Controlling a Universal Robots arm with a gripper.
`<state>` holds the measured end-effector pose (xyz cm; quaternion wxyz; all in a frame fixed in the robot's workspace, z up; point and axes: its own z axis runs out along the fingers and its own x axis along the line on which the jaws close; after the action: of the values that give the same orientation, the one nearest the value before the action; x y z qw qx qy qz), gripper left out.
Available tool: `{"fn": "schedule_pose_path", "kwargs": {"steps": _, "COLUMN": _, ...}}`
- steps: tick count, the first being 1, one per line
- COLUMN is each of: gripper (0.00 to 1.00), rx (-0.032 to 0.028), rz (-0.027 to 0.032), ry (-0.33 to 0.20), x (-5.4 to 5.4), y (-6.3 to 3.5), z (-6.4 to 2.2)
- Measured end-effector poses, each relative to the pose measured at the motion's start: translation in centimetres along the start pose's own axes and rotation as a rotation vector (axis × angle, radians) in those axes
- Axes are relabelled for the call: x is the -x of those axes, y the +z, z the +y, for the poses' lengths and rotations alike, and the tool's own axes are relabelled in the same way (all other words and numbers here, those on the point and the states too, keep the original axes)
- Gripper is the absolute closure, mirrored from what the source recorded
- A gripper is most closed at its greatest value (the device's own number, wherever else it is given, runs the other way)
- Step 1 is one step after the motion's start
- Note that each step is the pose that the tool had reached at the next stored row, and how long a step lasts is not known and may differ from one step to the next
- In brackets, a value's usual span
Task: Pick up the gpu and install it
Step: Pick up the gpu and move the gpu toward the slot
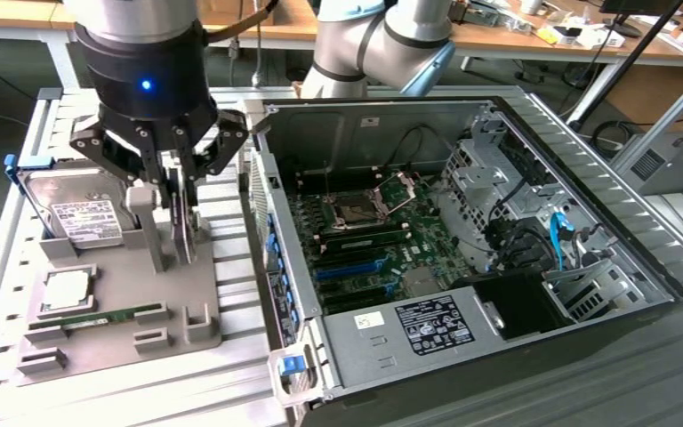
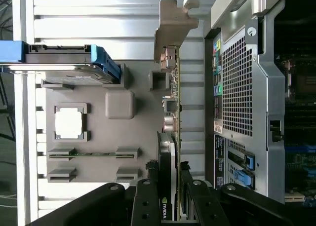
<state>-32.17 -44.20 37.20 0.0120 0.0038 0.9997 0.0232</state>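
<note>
Your black claw (image 1: 170, 200) hangs in the upper left of the exterior view, over the flat grey moulded fixture tray (image 1: 116, 356). Its jaws are drawn narrow and pinch the gpu (image 2: 168, 152), the thin dark expansion card with the silvery metal bracket (image 2: 174, 26) at one end. The wrist view shows one finger on each face of the card, near the end away from the bracket.

The card stands on edge, upright, just on the exterior view's left of the open black and silver computer case (image 1: 626, 222). Whether its lower edge sits in the tray's holder or has cleared it, I cannot tell.

The grip looks off-centre along the card, so I judge the bracket end may sag or swing. Hold the wrist level and move slowly. Take the card straight up, along its own plane, so it does not scrape the grey posts beside it. Mind the case wall, which is close on that side.

The silver hard drive with a white label (image 1: 81, 213) lies in the tray on the exterior view's left of the card. The square silver processor chip (image 1: 68, 289) and the narrow green memory stick (image 1: 92, 318) lie lower in that frame, well apart from your claw. The green motherboard (image 1: 365, 231) lies in the case.
</note>
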Motion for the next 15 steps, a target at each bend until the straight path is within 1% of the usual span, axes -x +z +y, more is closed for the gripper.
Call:
{"fn": "schedule_pose_path", "kwargs": {"steps": 10, "gripper": 0.73, "rx": 0.0, "rz": 0.0, "ry": 0.0, "x": 0.1, "y": -4.75, "z": 0.22}}
{"fn": "schedule_pose_path", "kwargs": {"steps": 15, "gripper": 0.73, "rx": 0.0, "rz": 0.0, "ry": 0.0, "x": 0.2, "y": -6.65, "z": 0.31}}
